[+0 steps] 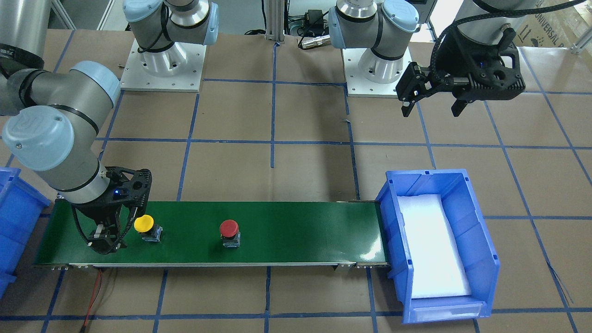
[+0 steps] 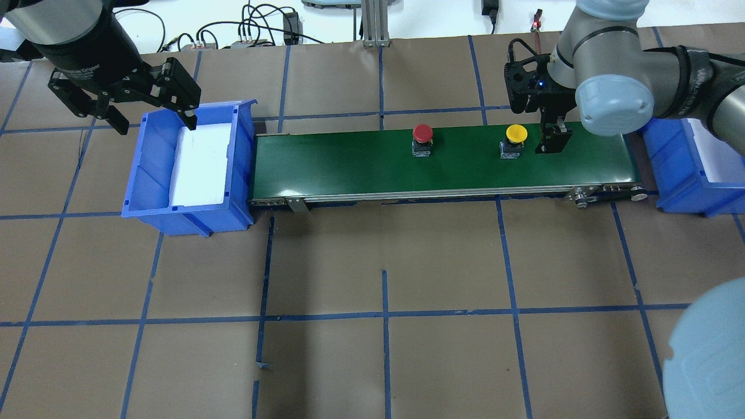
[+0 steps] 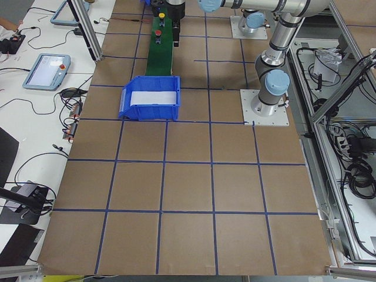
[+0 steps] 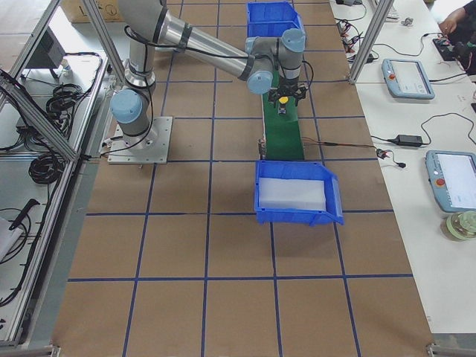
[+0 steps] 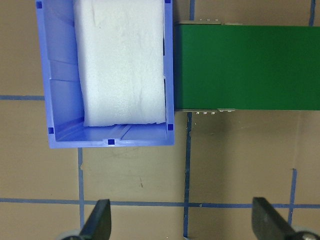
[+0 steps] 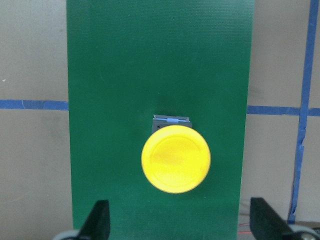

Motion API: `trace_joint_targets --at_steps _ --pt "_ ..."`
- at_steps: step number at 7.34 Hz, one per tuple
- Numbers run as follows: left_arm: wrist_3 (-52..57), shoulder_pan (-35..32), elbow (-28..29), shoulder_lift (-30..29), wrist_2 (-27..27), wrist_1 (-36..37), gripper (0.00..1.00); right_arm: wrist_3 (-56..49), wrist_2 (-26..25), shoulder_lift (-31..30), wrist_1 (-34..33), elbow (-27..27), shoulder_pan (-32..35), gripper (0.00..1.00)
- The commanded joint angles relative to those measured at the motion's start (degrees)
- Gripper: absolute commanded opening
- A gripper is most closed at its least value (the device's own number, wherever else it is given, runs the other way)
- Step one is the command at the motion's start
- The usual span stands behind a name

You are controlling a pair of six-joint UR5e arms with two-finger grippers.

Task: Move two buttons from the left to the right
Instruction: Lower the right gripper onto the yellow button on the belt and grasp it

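Note:
The yellow button (image 1: pixel 144 224) stands upright on the green conveyor belt (image 1: pixel 300 226), and the red button (image 1: pixel 229 228) stands further along it. In the overhead view the yellow button (image 2: pixel 515 134) is right of the red button (image 2: pixel 422 132). My right gripper (image 1: pixel 110 238) is open and empty just beside the yellow button, towards the belt's end. In the right wrist view the yellow cap (image 6: pixel 175 159) lies just ahead of the open fingers (image 6: pixel 100 222). My left gripper (image 2: pixel 156 125) is open and empty, high over the far rim of the blue bin (image 2: pixel 151 174).
The blue bin (image 1: pixel 467 194) with a white foam liner sits at one end of the belt and shows in the left wrist view (image 5: pixel 57 75). A second blue bin (image 2: pixel 687 174) sits at the other end. Brown table with blue tape lines all around.

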Motion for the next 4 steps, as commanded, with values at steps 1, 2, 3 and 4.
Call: trace_joint_targets --at_steps 1,2,3,4 --pt "-0.07 0.0 0.45 -0.26 -0.01 0.14 1.0 -0.26 0.32 0.64 0.07 0.14 -0.65 0.97" --pt "0.02 0.0 0.36 0.01 0.16 -0.29 1.0 -0.17 0.32 0.64 0.16 0.23 -0.65 0.97" --pt "0.19 0.0 0.62 0.27 -0.7 -0.12 1.0 -0.26 0.32 0.55 0.08 0.23 -0.74 0.97" --pt "-0.24 -0.09 0.54 -0.51 -0.71 0.32 1.0 -0.43 0.32 0.64 0.07 0.32 -1.52 0.97"
